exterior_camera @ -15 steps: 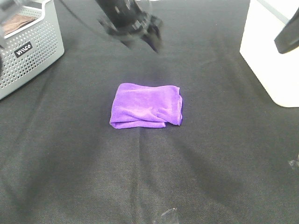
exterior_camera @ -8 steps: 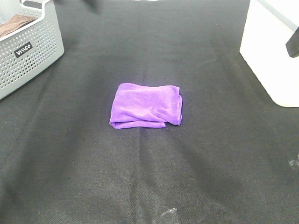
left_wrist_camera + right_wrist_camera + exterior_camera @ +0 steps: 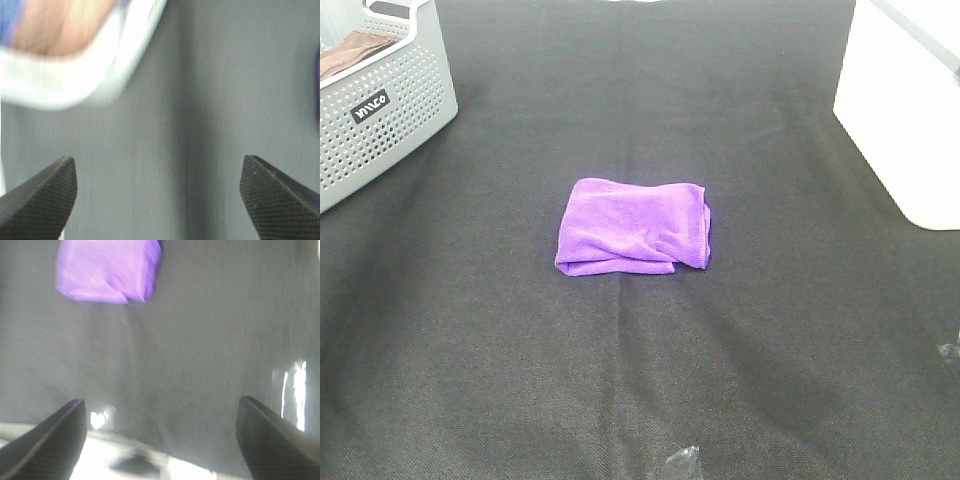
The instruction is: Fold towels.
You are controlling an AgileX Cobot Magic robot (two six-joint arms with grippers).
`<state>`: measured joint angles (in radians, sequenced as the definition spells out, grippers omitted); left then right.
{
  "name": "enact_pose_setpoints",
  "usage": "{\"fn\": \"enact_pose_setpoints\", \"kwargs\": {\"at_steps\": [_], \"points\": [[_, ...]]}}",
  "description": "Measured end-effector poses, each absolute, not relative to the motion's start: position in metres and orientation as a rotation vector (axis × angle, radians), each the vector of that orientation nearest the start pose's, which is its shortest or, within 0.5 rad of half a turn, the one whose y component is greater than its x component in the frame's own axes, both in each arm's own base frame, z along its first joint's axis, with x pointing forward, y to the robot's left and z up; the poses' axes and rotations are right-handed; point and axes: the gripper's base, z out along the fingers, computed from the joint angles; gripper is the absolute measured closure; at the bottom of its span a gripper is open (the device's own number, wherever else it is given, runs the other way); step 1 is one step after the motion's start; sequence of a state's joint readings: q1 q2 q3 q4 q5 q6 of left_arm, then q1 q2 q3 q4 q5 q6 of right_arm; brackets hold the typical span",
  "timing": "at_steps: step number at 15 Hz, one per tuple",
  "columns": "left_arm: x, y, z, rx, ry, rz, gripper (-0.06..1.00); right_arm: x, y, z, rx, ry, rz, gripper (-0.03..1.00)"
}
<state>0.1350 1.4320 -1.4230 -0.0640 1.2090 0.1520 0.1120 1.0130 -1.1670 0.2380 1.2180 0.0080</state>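
Note:
A purple towel (image 3: 634, 227) lies folded into a small rectangle in the middle of the black table cloth (image 3: 640, 380). It also shows blurred in the right wrist view (image 3: 107, 270). Neither arm shows in the exterior high view. My left gripper (image 3: 160, 200) is open and empty over the cloth, with a blurred white basket rim (image 3: 75, 85) ahead of it. My right gripper (image 3: 160, 437) is open and empty, well apart from the towel.
A grey perforated basket (image 3: 380, 110) with brown cloth inside stands at the back left. A white box (image 3: 905, 110) stands at the back right. Small shiny scraps lie near the front edge (image 3: 678, 462) and the right edge (image 3: 948, 352).
The left arm, above the towel a second ago, has left the exterior view at the top. The right arm has also withdrawn out of view at the upper right. The towel has not moved.

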Motion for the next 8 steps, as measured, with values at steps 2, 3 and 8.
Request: {"fn": "enact_pose_setpoints", "kwargs": {"at_steps": [2,3,8], "points": [[0.222,0.022,0.360,0.075,2.693,-0.029,0.13,0.127,0.034,0.399,-0.125,2.436,0.349,0.19],[0.196,0.017,0.350,0.080,2.692,-0.044,0.13,0.105,0.030,0.399,-0.133,2.387,0.323,0.19],[0.093,-0.002,0.319,0.189,2.507,-0.018,0.13,0.038,0.013,0.363,-0.138,2.278,0.182,0.19]]}}
